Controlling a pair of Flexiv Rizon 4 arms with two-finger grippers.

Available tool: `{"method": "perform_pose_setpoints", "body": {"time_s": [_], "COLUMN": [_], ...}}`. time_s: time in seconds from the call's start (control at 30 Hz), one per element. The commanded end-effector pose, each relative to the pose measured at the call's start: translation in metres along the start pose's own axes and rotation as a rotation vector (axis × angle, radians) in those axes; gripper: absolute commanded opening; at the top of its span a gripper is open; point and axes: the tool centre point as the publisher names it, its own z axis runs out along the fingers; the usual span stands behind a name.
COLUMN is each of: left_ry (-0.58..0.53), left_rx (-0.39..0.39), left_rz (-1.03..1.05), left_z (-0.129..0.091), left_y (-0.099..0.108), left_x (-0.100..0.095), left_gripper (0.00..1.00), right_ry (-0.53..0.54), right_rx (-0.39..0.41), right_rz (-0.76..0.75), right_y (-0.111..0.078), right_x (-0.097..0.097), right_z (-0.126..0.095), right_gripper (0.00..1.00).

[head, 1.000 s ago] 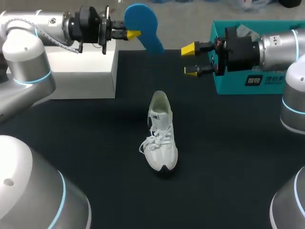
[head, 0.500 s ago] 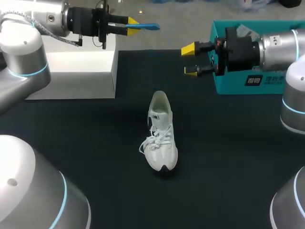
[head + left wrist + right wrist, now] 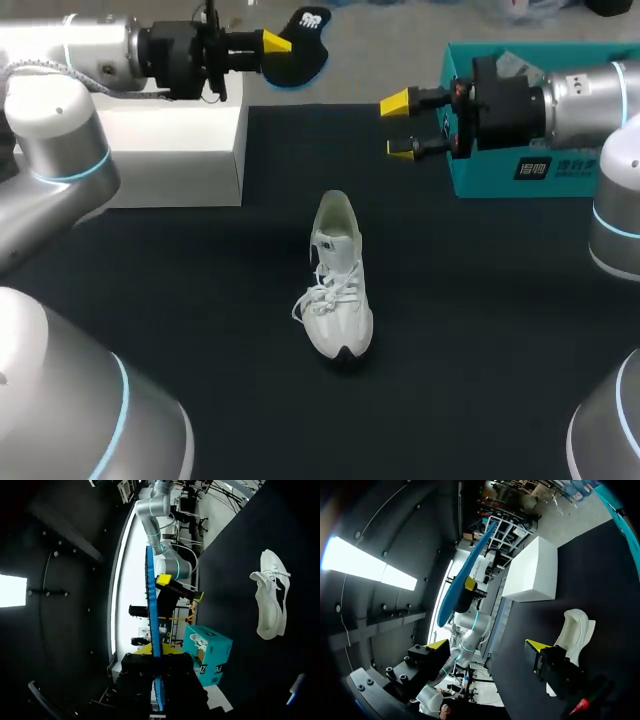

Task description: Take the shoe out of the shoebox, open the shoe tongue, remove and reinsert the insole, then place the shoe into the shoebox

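left gripper (image 3: 270,42), upper left, pinches the insole (image 3: 303,48) aloft. right gripper (image 3: 402,125), upper right, stands wide and empty beside the shoebox (image 3: 520,180). the shoe (image 3: 338,290) stands mid-frame on the desk (image 3: 200,300). best next: hand the insole over in the air, the right gripper closing on it as the left one opens. two shoes, one on the desk and one in the shoebox, one insole, one shoebox.

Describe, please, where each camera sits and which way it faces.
Head view: fixed above and behind the robot, looking down on the table; the left gripper comes in from the left holding the insole, the right gripper from the right, open.
Left wrist view: on the left wrist; its own gripper clamps the edge-on insole, with the shoebox and shoe beyond.
Right wrist view: on the right wrist, facing the held insole; its own yellow tips show.
Shared: shoe and insole appear in all three.
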Motion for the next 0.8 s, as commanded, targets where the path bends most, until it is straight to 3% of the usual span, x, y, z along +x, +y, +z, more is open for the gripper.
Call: {"method": "perform_pose_setpoints", "body": {"time_s": [0.03,0.17,0.23,0.33,0.4,0.63,0.67,0.8], "left_ry": [-0.056,-0.056,0.011,0.001,0.041,0.029,0.075,0.072], "left_rx": [-0.014,-0.014,-0.028,-0.04,-0.031,-0.064,-0.056,-0.066], "left_rz": [0.021,0.021,0.143,0.206,0.281,0.279,0.329,0.398], "left_z": [0.002,0.002,0.002,0.002,0.0,-0.002,-0.002,0.004], "left_y": [-0.007,-0.007,-0.008,-0.012,-0.015,-0.017,-0.016,-0.011], "left_x": [0.008,0.008,0.012,0.014,0.018,0.029,0.033,0.041], "left_gripper": [0.0,0.0,0.0,0.0,0.0,0.0,0.0,0.0], "right_ry": [-0.002,-0.002,-0.002,-0.002,-0.002,-0.043,-0.047,-0.056], "right_rx": [-0.002,-0.002,-0.002,-0.002,0.0,0.004,0.005,0.016], "right_rz": [0.001,0.001,0.001,0.001,-0.013,-0.101,-0.104,-0.108], "right_y": [0.0,0.0,0.0,0.0,0.008,0.039,0.043,0.054], "right_x": [0.0,0.0,0.0,0.0,0.003,0.022,0.022,0.018], "right_z": [0.002,0.002,0.002,0.002,0.003,0.007,0.009,0.023], "right_gripper": [1.0,1.0,1.0,1.0,1.0,1.0,1.0,1.0]}}
